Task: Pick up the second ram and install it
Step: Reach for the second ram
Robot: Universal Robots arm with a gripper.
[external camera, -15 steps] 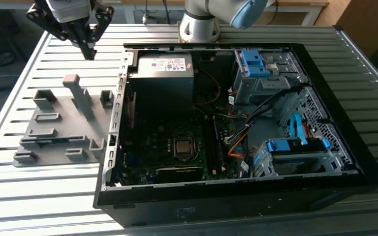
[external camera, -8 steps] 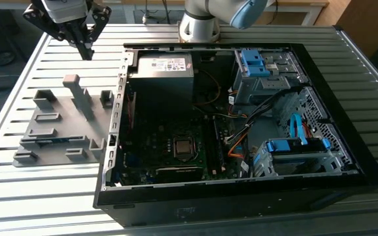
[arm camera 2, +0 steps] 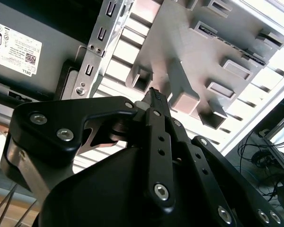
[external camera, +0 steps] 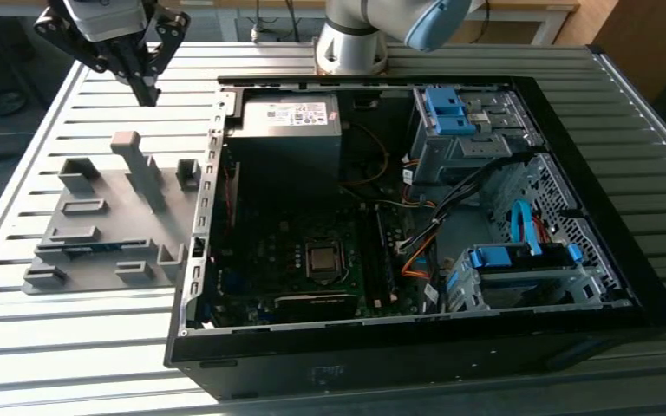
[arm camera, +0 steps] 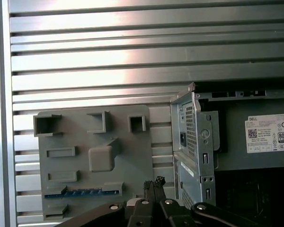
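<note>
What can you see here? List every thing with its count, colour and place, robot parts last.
table: one, silver, slatted, under everything.
computer case: one, black, open, on the table.
holder: one, grey, on the table, at the exterior view's left of the computer case.
second ram: one, blue, in a slot of the holder.
power supply: one, grey, white sticker, inside the case's far end.
motherboard: one, dark, on the case floor.
drive-bay clips: two clusters, light blue, inside the case, exterior view's right.
cables: several, orange and black, inside the case.
arm base: one, silver-grey, on the table behind the case.
gripper: one, black, shut, empty, raised above the table near the holder.
</note>
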